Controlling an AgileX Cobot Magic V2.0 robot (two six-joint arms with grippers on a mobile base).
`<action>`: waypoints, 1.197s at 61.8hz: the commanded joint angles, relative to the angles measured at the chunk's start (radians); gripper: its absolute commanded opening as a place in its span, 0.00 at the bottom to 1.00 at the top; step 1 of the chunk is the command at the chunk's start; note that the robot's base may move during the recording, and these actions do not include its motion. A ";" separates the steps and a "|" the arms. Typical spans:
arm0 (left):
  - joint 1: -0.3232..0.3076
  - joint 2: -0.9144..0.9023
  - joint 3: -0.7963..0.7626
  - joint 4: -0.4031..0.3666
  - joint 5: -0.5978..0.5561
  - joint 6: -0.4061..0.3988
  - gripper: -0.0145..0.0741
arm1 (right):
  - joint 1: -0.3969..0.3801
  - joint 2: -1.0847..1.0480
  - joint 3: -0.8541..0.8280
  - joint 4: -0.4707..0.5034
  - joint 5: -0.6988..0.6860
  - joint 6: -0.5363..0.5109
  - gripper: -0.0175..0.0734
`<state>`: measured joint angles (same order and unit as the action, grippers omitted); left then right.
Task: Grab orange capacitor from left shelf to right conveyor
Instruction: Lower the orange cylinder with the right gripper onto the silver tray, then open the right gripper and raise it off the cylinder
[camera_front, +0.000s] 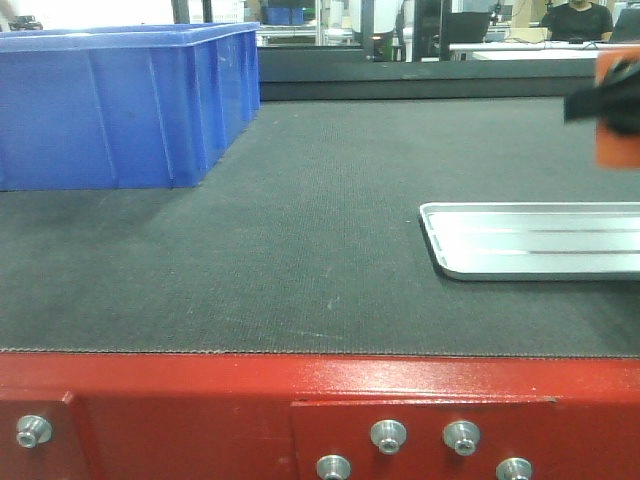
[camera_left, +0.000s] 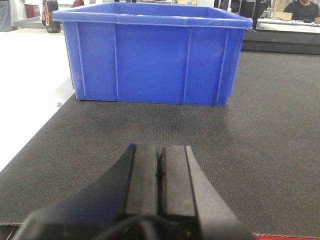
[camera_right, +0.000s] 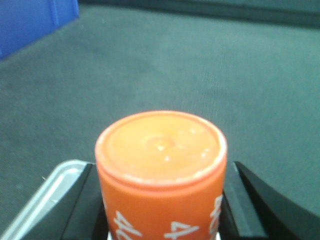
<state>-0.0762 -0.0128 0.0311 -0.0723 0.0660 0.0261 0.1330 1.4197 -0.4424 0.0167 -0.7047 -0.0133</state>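
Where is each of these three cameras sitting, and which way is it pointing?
Front view: low at the red frame, looking along the belt past the blue bin and silver tray; the right hand shows at the edge.
Left wrist view: behind the shut left hand, facing the bin.
Right wrist view: behind the right hand, which grips the orange capacitor above the tray corner.
All three views share the belt and the bin.

The right conveyor (camera_front: 300, 260) belt looks matt and rough, its red frame glossy metal. The blue bin (camera_front: 120, 105) seems smooth plastic; the silver tray (camera_front: 530, 240) shiny metal.
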 joint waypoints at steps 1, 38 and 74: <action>-0.007 -0.011 -0.003 -0.002 -0.090 -0.002 0.02 | 0.001 0.064 -0.019 0.002 -0.195 -0.006 0.27; -0.007 -0.011 -0.003 -0.002 -0.090 -0.002 0.02 | 0.001 0.287 -0.019 0.002 -0.335 -0.006 0.66; -0.007 -0.011 -0.003 -0.002 -0.090 -0.002 0.02 | 0.001 -0.091 -0.019 0.002 0.024 -0.006 0.87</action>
<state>-0.0762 -0.0128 0.0311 -0.0723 0.0660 0.0261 0.1330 1.4485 -0.4430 0.0167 -0.7089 -0.0133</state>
